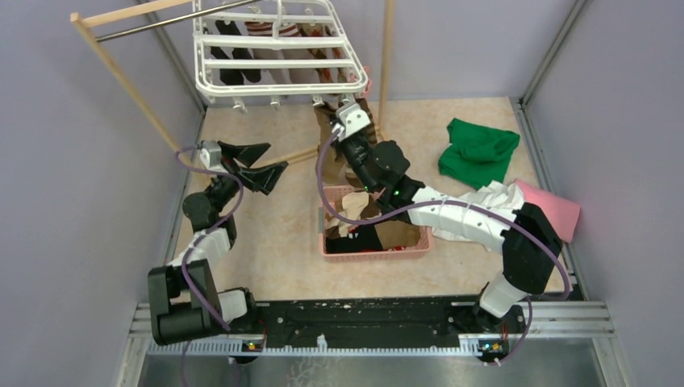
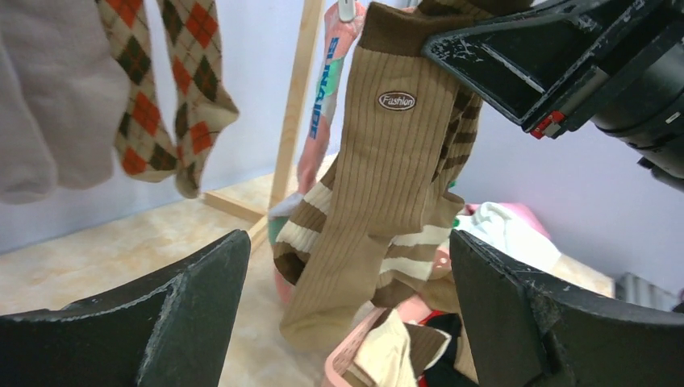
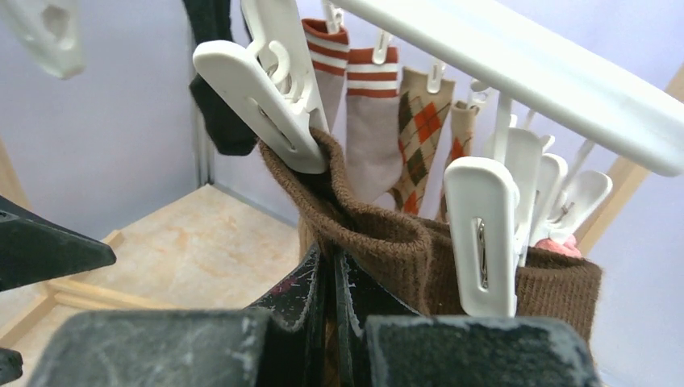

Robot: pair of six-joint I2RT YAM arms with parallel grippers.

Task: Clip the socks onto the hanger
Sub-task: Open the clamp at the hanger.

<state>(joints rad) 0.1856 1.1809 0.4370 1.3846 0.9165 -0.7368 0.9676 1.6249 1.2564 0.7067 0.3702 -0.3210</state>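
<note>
Right fingers (image 3: 310, 290): closed on the brown cuff of tan ribbed sock (image 2: 387, 161), raised under white plastic grid hanger (image 3: 516, 68).
Sock cuff: one corner pinched in white clip (image 3: 274, 105).
Sock leg: dangling near pink basket (image 1: 375, 252) on table (image 1: 274, 242).
Left fingers (image 2: 202, 298): spread wide, empty, facing the sock.

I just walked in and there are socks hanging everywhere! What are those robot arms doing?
They're clipping socks onto the white hanger. The right claw is shut on the cuff of a brown sock, holding it up among the clips. The left claw hovers beside it, wide open and holding nothing. Several hung socks dangle there already, and more lie in the pink basket.
</note>
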